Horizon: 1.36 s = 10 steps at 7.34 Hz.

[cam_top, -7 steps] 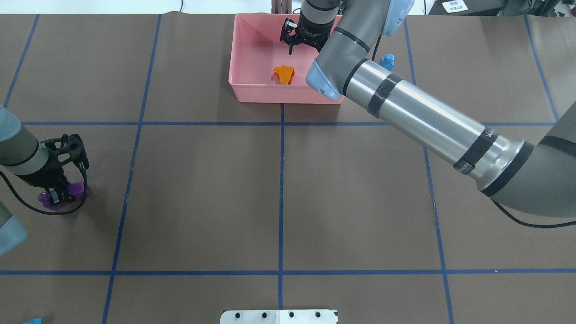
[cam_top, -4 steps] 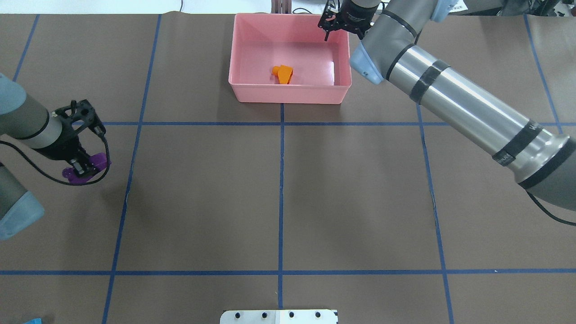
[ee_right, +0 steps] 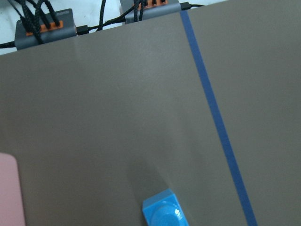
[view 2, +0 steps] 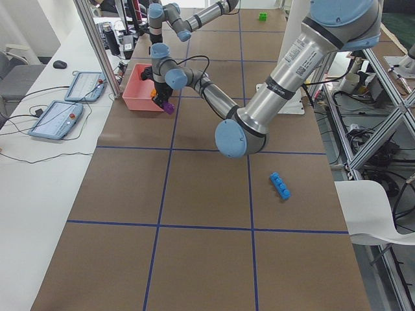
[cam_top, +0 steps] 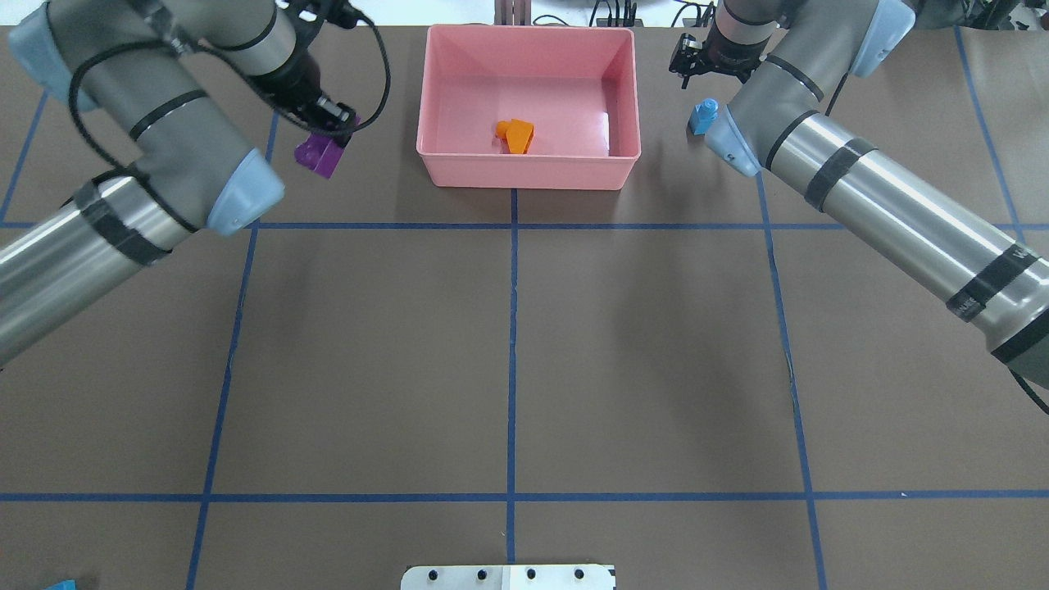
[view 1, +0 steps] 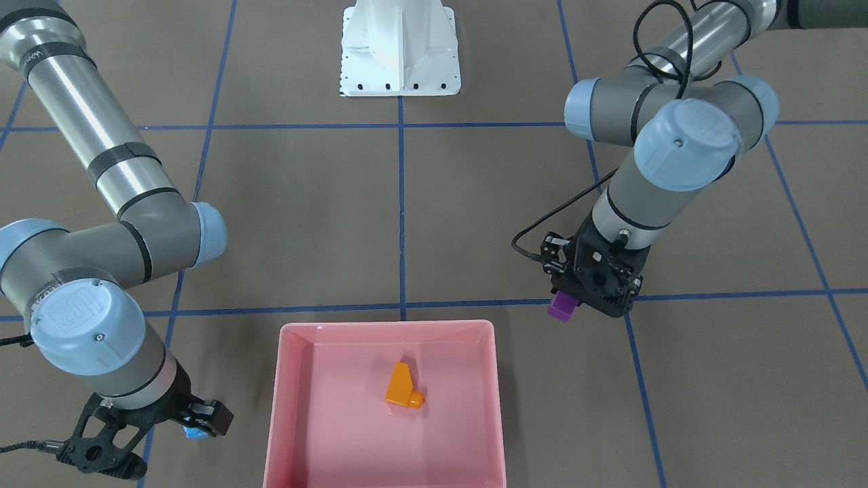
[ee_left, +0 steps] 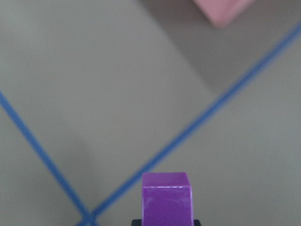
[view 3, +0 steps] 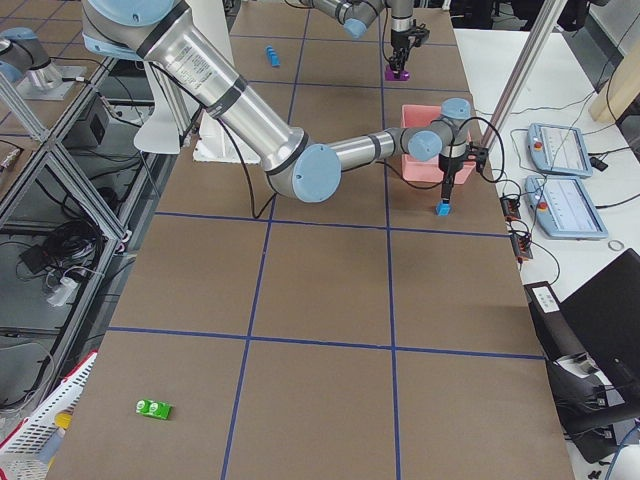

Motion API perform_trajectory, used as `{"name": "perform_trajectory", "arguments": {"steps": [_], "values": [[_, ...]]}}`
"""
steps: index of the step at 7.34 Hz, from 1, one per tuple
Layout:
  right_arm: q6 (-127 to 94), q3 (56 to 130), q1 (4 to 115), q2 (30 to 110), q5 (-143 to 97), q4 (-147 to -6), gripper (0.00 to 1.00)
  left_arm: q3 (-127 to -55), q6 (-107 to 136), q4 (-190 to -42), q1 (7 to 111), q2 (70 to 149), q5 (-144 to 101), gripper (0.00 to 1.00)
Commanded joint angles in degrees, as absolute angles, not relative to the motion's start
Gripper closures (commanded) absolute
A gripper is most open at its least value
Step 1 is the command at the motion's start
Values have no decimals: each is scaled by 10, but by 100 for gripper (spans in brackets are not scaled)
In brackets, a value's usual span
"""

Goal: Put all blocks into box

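The left gripper [cam_top: 330,129] pinches a glossy purple block [cam_top: 318,156] beside the pink box [cam_top: 524,170]. The right gripper [cam_top: 691,65] is near the blue cube [cam_top: 703,115], spread wide open.

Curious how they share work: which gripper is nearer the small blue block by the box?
Right. Right gripper hovers by the small blue block; left gripper, holding the purple block, sits across the box.
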State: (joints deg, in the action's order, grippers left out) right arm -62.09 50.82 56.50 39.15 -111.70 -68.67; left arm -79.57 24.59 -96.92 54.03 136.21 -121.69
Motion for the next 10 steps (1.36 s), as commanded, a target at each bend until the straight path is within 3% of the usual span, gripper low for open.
{"name": "perform_trajectory", "arguments": {"steps": [1,3,7,8,9,10], "values": [[-621,451,562,392,-1092,-620,0,-624,383,-1087,554,1484,-1210,100],[-623,440,552,388,-1086,-616,0,-517,428,-1175,547,1537,-1159,100],[-629,440,538,383,-1092,-615,1,-470,469,-1227,509,1578,-1106,100],[-629,440,538,383,-1092,-615,3,-468,480,-1230,509,1579,-1105,72],[-629,440,535,383,-1092,-615,25,-470,482,-1231,505,1579,-1102,1],[-629,440,534,384,-1092,-615,92,-475,509,-1230,507,1582,-1102,0]]}}
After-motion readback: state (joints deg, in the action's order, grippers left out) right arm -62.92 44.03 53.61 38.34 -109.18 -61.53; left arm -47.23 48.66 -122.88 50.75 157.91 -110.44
